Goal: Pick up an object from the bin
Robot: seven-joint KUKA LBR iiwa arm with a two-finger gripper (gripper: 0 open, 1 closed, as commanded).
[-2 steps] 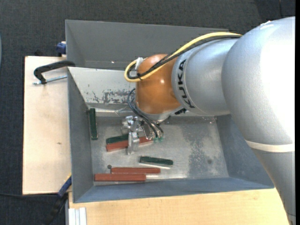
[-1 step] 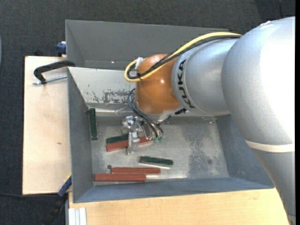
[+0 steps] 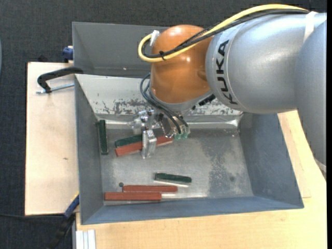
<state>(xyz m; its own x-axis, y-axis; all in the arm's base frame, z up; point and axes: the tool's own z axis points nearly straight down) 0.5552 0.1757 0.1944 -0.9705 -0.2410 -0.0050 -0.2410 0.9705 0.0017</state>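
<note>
the gripper (image 3: 147,141) sits over a red-brown flat stiff stick (image 3: 126,150) lying left of the middle of the grey metal bin (image 3: 85,160). apart or clamped, i cannot tell. the stick is probably light, rigid and smooth; best pinched across its narrow width, mid-length.

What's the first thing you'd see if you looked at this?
A big silver arm with a round orange cover reaches in from the upper right into the grey bin. Its gripper sits low over a red stick near the bin's middle. More red sticks lie along the front wall, a green stick just above them.
</note>
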